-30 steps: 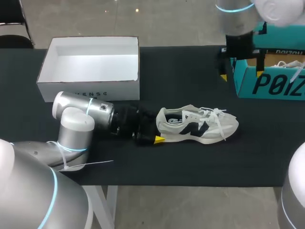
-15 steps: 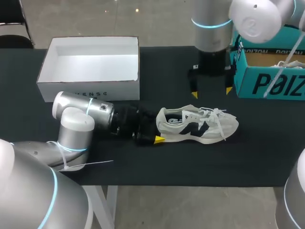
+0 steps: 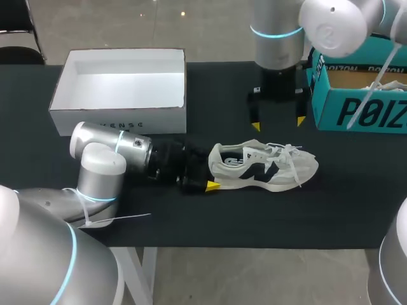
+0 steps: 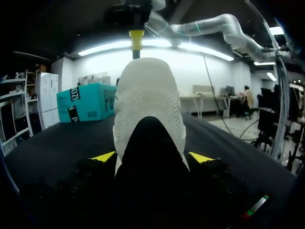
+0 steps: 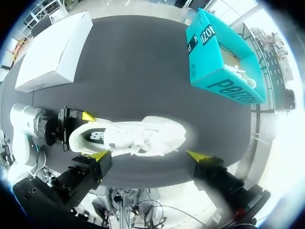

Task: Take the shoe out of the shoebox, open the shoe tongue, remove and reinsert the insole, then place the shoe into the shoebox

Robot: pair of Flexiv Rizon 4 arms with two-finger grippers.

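Black cloth covered the table [image 3: 241, 95], and on it the shoe [image 3: 264, 167] stood on its sole, well apart from the white shoebox [image 3: 121, 121], which was open with nothing in it. So I judged the first step done, while the tongue, the insole and the return to the box were all left. The left gripper [image 4: 152, 157] was clamped on the heel, one yellow tip on each side. The right gripper [image 3: 278, 123] hung above the table just behind the laces, its fingers wide apart and holding nothing. The inside of the shoe and the insole could be seen. A teal box [image 3: 356, 111] at the right was cut off by the edge.
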